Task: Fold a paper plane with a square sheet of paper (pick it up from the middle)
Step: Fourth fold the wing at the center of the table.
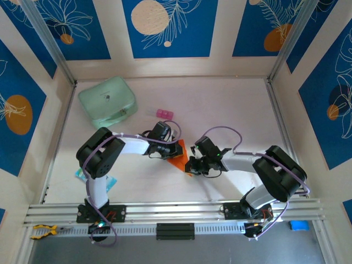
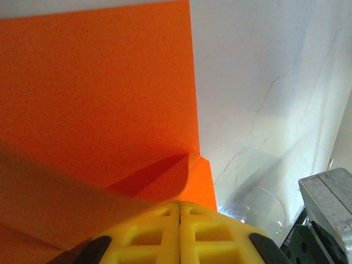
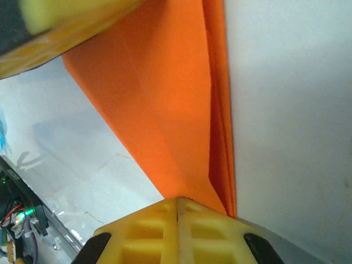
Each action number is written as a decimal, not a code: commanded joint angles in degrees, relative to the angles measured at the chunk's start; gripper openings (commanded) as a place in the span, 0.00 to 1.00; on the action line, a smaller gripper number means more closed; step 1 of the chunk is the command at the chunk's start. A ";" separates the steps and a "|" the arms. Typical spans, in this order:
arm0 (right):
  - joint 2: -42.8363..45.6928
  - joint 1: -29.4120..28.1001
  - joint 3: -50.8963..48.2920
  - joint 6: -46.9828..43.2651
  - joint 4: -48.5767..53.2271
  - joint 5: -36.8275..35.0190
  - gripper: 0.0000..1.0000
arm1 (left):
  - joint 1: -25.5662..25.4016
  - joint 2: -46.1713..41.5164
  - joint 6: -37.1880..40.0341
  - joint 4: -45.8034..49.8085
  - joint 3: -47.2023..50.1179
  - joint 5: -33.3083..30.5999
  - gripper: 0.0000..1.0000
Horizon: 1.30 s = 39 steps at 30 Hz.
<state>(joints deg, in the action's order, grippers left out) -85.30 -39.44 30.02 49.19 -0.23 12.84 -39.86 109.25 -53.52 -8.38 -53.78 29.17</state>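
Observation:
The orange sheet of paper (image 1: 179, 155) is folded into a narrow, layered, pointed shape at mid-table, between my two grippers. My left gripper (image 1: 169, 149) meets it from the left. In the left wrist view its yellow fingers (image 2: 180, 206) are pressed together at the paper's (image 2: 99, 99) edge, by a small folded flap. My right gripper (image 1: 193, 163) meets it from the right. In the right wrist view its jaws (image 3: 177, 201) are shut with the paper's (image 3: 176, 110) narrow end running into their seam. A left finger (image 3: 55, 38) shows at that view's top left.
A mint-green case (image 1: 108, 102) lies at the back left and a small pink block (image 1: 164, 114) sits just behind the grippers. The pale table (image 1: 236, 110) is walled on three sides. An aluminium rail (image 1: 176, 212) runs along the near edge.

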 commanded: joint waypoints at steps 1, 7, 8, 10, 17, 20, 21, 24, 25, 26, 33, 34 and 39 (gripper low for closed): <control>0.03 0.61 -2.47 0.96 -0.02 1.03 0.05 | 1.03 0.59 0.86 2.31 1.35 -1.39 0.09; 0.41 0.94 -3.71 1.08 -0.57 1.69 0.06 | 1.23 0.51 1.06 2.67 1.48 -1.41 0.09; 0.33 1.03 -4.01 1.16 -0.84 1.86 0.06 | 1.32 0.48 1.05 2.67 1.49 -1.49 0.09; 0.41 1.29 -5.17 1.81 -2.09 2.56 0.06 | 1.32 0.41 1.07 2.76 1.50 -1.62 0.09; 2.57 2.31 -9.76 3.39 -6.05 4.52 0.07 | 1.64 0.66 1.11 2.85 1.68 -1.57 0.08; 4.25 2.99 -11.43 3.49 -7.12 5.34 0.07 | 1.80 0.70 0.96 2.89 1.81 -1.74 0.08; 4.89 3.18 -11.84 3.52 -7.10 5.42 0.07 | 1.83 0.60 0.88 2.76 1.92 -1.71 0.08; 6.32 3.58 -12.57 3.34 -6.44 5.74 0.07 | 1.95 0.68 1.00 2.78 1.87 -1.68 0.08; 6.58 3.79 -12.69 3.33 -6.05 5.86 0.07 | 1.98 0.71 0.97 2.76 1.84 -1.58 0.08; 6.57 3.99 -12.79 3.34 -5.47 5.96 0.07 | 1.97 0.72 0.96 2.71 1.84 -1.60 0.08; 8.13 4.43 -14.68 5.25 -3.05 5.47 0.07 | 2.05 0.76 0.66 2.02 2.25 -1.49 0.08; 8.68 4.50 -14.86 5.29 -2.81 5.35 0.07 | 2.01 0.79 0.55 1.80 2.42 -1.40 0.08; 11.43 5.07 -13.74 5.22 0.12 5.97 0.07 | 1.99 0.54 0.51 1.54 2.55 -1.35 0.08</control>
<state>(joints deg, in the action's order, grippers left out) -75.11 -34.79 16.91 53.69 -7.88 18.26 -39.18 109.25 -53.54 -9.52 -52.88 30.65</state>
